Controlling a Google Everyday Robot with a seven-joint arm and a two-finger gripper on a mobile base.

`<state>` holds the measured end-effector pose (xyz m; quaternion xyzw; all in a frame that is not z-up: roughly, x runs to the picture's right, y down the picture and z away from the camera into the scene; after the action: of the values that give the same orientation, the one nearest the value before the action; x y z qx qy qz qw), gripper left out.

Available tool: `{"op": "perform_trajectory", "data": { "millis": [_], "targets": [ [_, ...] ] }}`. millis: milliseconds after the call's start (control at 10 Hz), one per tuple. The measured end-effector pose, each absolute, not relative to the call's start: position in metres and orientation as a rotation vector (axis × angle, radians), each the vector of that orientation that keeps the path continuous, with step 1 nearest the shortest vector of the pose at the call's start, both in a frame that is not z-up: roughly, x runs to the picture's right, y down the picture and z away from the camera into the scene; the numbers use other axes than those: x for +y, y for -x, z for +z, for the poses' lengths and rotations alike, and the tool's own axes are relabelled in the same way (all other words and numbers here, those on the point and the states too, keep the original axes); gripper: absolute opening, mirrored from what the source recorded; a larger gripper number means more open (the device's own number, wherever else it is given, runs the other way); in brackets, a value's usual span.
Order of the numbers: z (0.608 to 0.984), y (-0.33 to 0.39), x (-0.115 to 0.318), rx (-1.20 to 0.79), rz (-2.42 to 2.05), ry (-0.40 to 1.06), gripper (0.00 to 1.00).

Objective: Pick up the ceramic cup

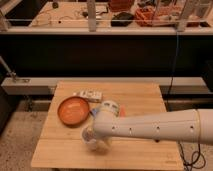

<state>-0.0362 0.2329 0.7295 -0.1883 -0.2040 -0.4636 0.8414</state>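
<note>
A small pale round thing (90,137), apparently the ceramic cup, sits on the wooden table (145,102) near its front, just below the orange dish. My gripper (94,136) is at the end of the thick white arm (155,127) that reaches in from the right. It is low over the table, right at this cup, and the wrist hides most of both. The wide shallow orange dish (73,110) lies to the upper left of the gripper.
A flat printed packet (89,94) lies behind the dish. A small blue thing lies beside the dish, just behind my wrist. A metal rail and a dark shelf run behind the table. Cables hang at the right.
</note>
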Motion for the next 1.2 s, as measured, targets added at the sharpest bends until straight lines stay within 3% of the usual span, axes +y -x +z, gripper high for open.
{"op": "perform_trajectory", "data": {
  "millis": [400, 700, 1000, 1200],
  "targets": [
    [0.735, 0.037, 0.235, -0.438, -0.978, 0.388, 0.75],
    [0.739, 0.037, 0.237, -0.444, -0.974, 0.383, 0.51],
    [0.742, 0.037, 0.238, -0.451, -0.973, 0.377, 0.47],
    [0.741, 0.035, 0.236, -0.447, -0.971, 0.37, 0.3]
  ]
}}
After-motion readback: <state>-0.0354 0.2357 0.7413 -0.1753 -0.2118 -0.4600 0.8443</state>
